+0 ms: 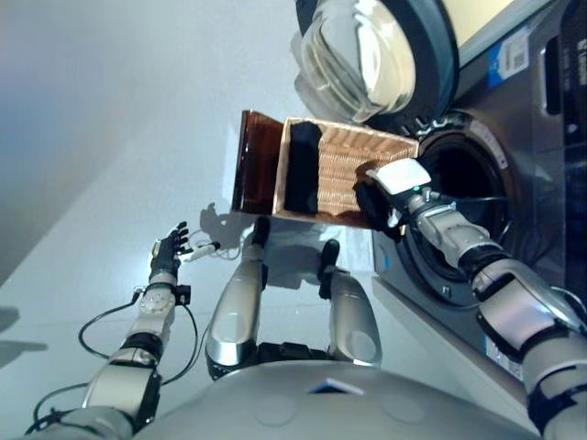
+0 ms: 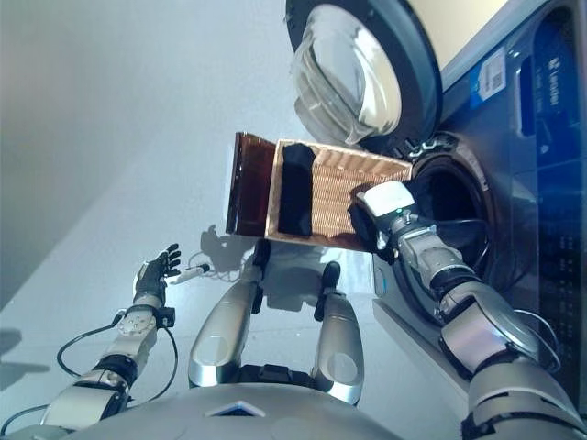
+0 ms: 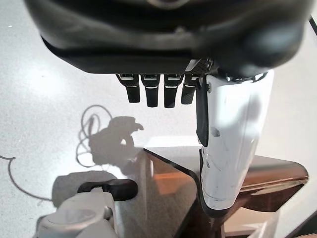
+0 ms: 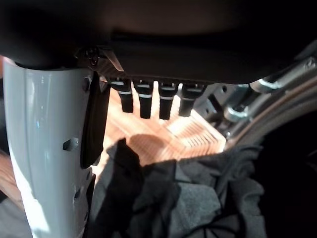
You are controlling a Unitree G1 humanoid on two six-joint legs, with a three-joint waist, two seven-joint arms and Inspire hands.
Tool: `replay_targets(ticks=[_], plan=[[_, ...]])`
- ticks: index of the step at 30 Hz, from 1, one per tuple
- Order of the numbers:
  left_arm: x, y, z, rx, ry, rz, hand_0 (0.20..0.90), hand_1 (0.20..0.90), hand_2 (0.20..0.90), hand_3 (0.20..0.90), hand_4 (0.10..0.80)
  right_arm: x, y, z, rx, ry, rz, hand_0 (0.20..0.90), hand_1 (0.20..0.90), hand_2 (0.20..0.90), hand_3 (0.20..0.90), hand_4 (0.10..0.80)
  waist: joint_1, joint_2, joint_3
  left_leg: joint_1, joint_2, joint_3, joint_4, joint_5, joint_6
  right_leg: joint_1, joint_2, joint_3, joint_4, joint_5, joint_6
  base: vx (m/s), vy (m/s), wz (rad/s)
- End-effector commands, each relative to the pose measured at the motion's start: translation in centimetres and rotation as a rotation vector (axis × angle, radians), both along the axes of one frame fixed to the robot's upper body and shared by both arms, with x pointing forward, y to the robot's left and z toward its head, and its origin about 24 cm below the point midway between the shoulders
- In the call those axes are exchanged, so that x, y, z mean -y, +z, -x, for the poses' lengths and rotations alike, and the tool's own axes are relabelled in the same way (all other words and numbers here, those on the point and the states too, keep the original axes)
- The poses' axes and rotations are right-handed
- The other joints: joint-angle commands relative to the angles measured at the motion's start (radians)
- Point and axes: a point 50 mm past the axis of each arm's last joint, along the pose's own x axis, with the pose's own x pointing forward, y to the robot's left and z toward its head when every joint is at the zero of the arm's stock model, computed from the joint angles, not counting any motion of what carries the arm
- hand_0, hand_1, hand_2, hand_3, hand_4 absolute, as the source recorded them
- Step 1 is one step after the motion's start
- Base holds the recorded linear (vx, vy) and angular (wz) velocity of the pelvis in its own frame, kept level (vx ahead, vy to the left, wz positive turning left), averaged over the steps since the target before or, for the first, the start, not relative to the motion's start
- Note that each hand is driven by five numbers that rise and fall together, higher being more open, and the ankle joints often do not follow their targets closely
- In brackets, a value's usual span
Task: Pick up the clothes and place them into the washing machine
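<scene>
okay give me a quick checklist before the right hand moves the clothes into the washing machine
1. Washing machine door open: ok.
2. Drum opening free of obstruction: ok.
3. Dark clothes under the right hand: ok; secure grip: not ok.
4. Basket beside the opening: ok.
5. Another dark garment left in the basket: not ok, more to load.
6. Left hand open, holding nothing, away from the basket: ok.
</scene>
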Motion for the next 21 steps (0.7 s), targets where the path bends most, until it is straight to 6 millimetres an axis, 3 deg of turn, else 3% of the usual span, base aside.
replay_targets(ticks=[1,9,21], plan=[[-2.0,1.1,0.4,0.076,0.072,-0.045,0.9,0.9,0.9,0.9,0.8,1.1,2.7,-1.4,0.149,-0.046,-0.003,0.9,0.9,0.9,0.9,0.8,-0.005,-0.003,-0.045,-0.099,-0.039,-0.004,0.139,-0.074,-0.04,-0.054,0.024,-0.001,-0.04,0.075,-0.064,-0.039,-0.011,0.02],[-2.6,1.2,0.7,0.085,0.114,-0.044,0.9,0.9,0.9,0.9,0.8,1.6,4.5,-2.2,0.211,-0.07,-0.017,0.9,0.9,0.9,0.9,0.8,-0.013,0.015,-0.032,-0.192,-0.033,-0.005,0.223,-0.091,-0.045,-0.148,0.037,-0.003,0.052,0.051,-0.076,-0.05,-0.017,0.02],[-2.5,1.7,0.6,0.129,0.154,-0.03,0.9,0.9,0.9,0.9,0.8,1.4,5.4,-2.8,0.259,-0.095,-0.053,0.9,0.9,0.9,0.9,0.8,-0.019,0.04,-0.037,-0.304,-0.024,-0.018,0.293,-0.096,-0.056,-0.261,0.047,-0.021,0.146,0.02,-0.091,-0.028,-0.029,0.02]])
